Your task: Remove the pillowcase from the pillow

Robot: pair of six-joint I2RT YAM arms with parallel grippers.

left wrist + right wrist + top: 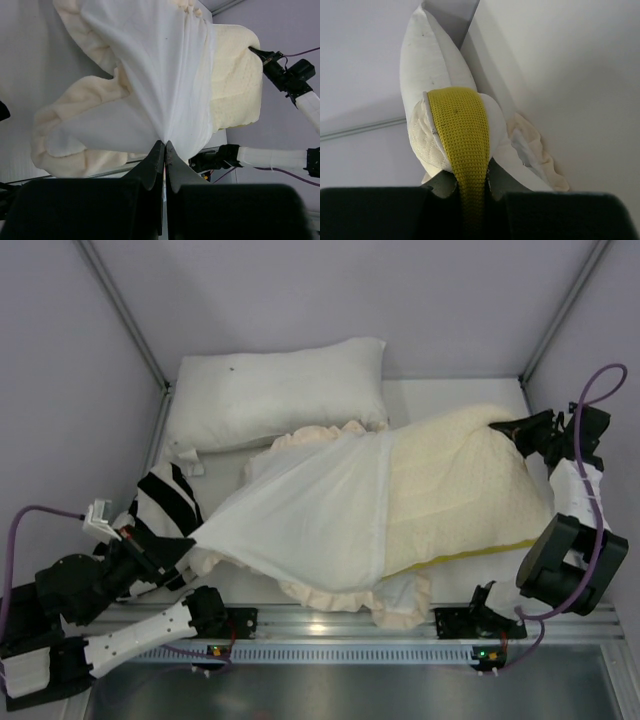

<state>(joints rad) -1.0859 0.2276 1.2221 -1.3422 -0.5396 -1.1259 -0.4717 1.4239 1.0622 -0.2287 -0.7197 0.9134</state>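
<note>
The pillowcase lies inside out, plain white with a cream ruffled border, over the left part of the pillow. The pillow's dimpled cream right half is bare, with olive-yellow piping along its near edge. My left gripper is shut on a pinched peak of the white pillowcase cloth, which stretches taut from the left gripper toward the pillow. At the far right, my right gripper is shut on the pillow's corner. In the right wrist view, the right gripper clamps the pillow's olive-yellow mesh band.
A plain smooth white pillow lies at the back left. A black-and-white striped cloth is bunched beside my left arm. Grey walls close in the left, back and right sides. A metal rail runs along the near edge.
</note>
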